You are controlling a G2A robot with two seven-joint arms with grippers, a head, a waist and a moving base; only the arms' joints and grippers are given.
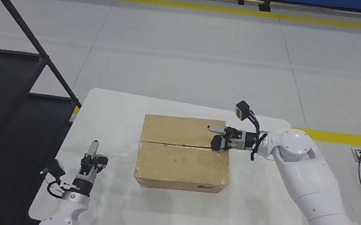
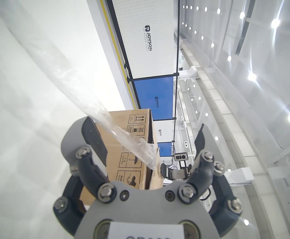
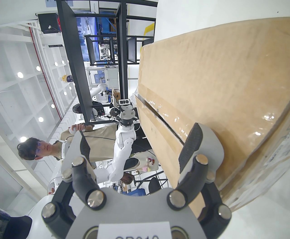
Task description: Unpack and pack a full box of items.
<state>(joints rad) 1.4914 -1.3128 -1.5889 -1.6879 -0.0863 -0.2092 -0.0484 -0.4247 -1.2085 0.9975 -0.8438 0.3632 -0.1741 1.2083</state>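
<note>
- The cardboard box (image 1: 184, 154) sits closed at the middle of the counter (image 1: 110, 115).
- My right tool (image 1: 216, 135) is spread wide at the box's right end, one finger against its top.
- My left tool (image 1: 92, 155) is spread too, well apart from the box.

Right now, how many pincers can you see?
2. The right pincer is at the right end of the cardboard box, over its top seam. The left pincer is over the table, left of the box, apart from it. None looks hidden.
</note>
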